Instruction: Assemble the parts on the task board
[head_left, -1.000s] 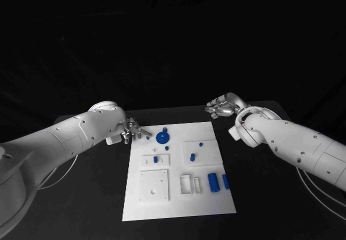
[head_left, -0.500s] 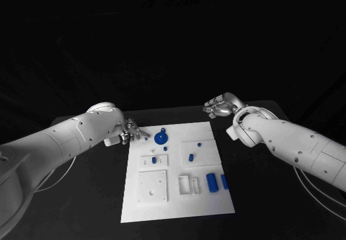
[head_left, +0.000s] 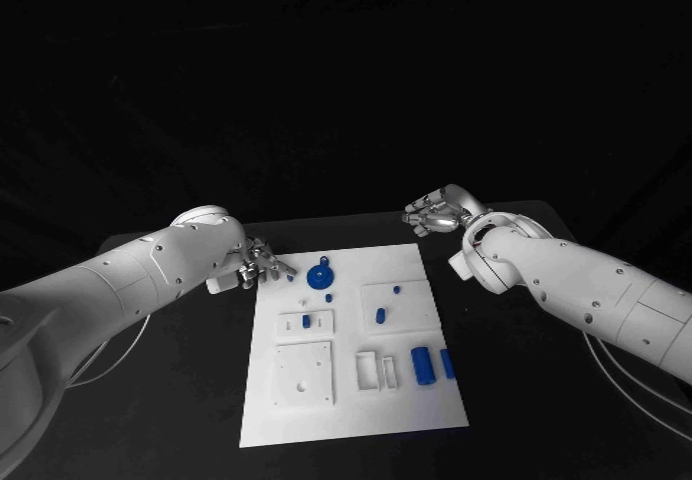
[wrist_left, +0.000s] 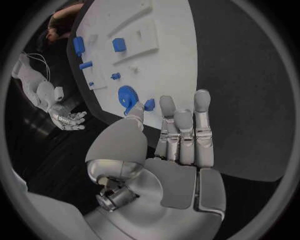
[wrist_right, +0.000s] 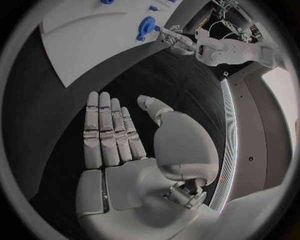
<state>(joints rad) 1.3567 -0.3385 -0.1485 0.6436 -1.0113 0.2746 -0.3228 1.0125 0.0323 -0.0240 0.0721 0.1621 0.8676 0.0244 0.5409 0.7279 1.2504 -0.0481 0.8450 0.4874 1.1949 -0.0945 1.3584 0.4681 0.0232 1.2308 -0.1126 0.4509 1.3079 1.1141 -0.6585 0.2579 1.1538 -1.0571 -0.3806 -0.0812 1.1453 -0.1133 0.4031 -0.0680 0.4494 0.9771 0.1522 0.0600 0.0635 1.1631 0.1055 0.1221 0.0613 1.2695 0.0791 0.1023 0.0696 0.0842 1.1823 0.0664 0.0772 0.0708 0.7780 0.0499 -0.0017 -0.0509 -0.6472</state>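
White task board (head_left: 361, 400), blue parts (head_left: 424, 364).

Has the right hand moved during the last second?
No. The right hand has stayed in place, beyond the far right corner of the task board.

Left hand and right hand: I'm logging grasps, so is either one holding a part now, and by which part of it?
Nothing is held. The left hand hovers at the task board's far edge near the round blue part, fingers extended. The right hand is open over the black table.
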